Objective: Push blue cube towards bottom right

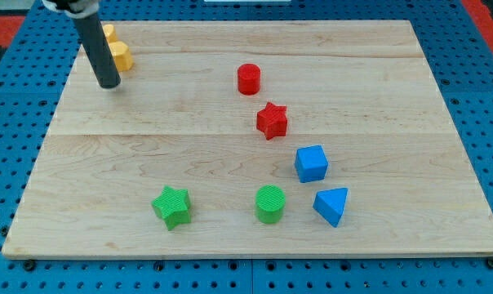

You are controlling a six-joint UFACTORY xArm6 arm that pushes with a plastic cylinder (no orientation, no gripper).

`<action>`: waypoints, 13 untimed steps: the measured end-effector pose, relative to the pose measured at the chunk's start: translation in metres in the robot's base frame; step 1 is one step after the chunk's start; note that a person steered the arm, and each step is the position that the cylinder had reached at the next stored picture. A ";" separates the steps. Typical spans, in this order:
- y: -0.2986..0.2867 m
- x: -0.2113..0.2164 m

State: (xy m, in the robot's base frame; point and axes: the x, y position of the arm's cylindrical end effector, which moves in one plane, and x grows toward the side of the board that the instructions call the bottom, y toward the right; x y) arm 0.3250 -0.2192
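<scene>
altogether two blue blocks, two red, two green, two yellow

Bright, even light; soft short shadows under blocks; focus sharp throughout.

The dark rod (96,45) came down from the view's top-left corner, leaning slightly so its lower end sat further toward the view's right than its upper part. My tip (108,83) rested low, touching nothing else.
</scene>
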 end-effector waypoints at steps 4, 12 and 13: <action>0.074 -0.006; 0.111 0.009; 0.114 0.009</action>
State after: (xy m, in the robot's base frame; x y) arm 0.3337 -0.1054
